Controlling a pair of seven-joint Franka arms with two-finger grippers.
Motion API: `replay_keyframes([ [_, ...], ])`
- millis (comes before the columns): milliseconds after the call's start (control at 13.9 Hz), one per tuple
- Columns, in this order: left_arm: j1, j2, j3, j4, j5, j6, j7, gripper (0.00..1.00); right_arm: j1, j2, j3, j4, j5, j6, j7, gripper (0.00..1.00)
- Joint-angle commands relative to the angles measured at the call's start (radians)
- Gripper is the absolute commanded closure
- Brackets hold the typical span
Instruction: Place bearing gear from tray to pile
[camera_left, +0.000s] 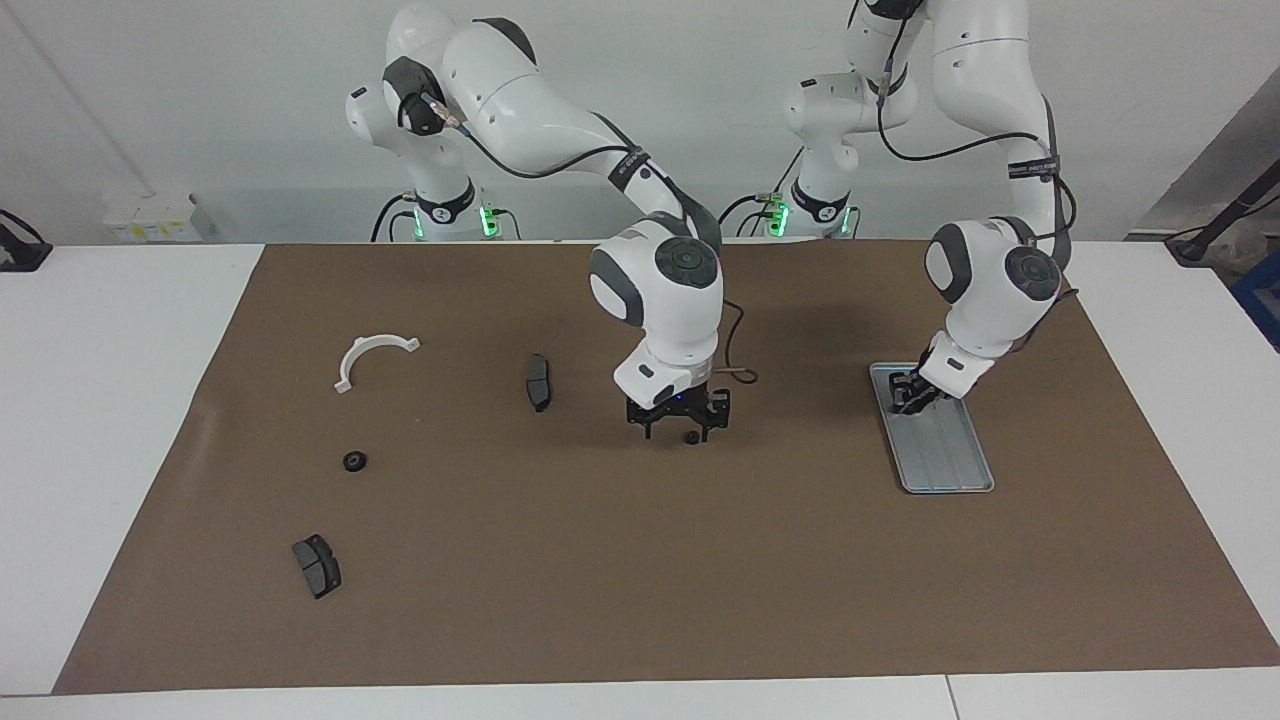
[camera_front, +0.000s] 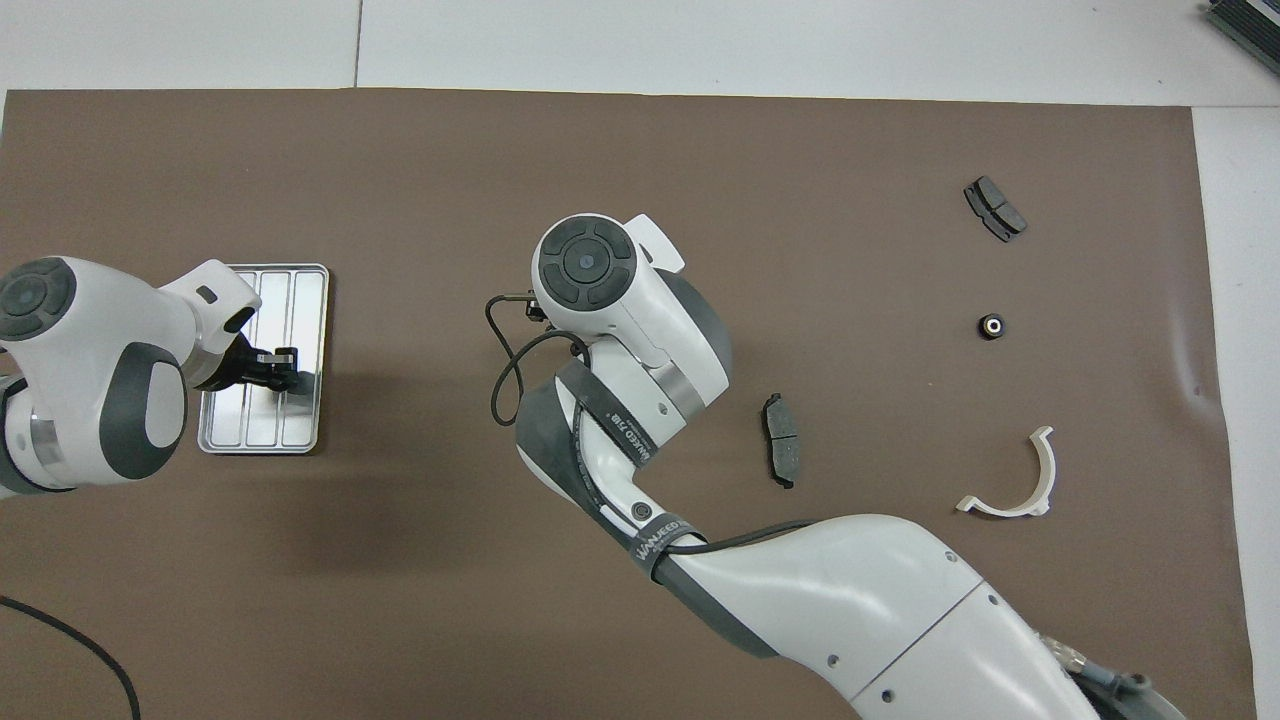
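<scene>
The right gripper (camera_left: 680, 428) — fingers spread, grasping nothing — stands at mid-table directly over the bearing gear (camera_left: 691, 437), with the pile (camera_left: 362, 350) toward the right arm's end, while the left gripper (camera_left: 910, 392) waits low in the tray (camera_left: 950, 470).

Ridged, shiny metal tray (camera_left: 945, 455); matt brown paper-like table cover (camera_left: 640, 580); smooth white plastic-looking bracket (camera_left: 372, 356).

- We saw the silver ridged tray (camera_left: 945, 455) (camera_front: 290, 300) lying flat at the left arm's end of the table.
- We saw one black bearing gear (camera_left: 354, 461) (camera_front: 991, 325) resting well apart from the tray, among the pile: white half-ring bracket (camera_left: 372, 356) (camera_front: 1020, 480) and dark brake pads (camera_left: 317, 565) (camera_front: 994, 208).
</scene>
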Motion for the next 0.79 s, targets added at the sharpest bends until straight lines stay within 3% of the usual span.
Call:
replay_keyframes([
  [0,-0.002,0.009,-0.002,0.048,0.006,-0.002,-0.023,0.97,0.021,0.046,0.0,0.017,-0.002,0.045,0.033,0.22],
  [576,-0.08,0.045,-0.005,0.153,-0.001,-0.008,-0.244,0.97,0.035,0.047,0.0,-0.024,-0.012,0.051,0.042,0.53],
  [720,-0.091,0.047,-0.005,0.148,-0.001,0.004,-0.255,0.97,0.038,0.037,0.0,-0.077,-0.01,0.098,0.044,0.54],
])
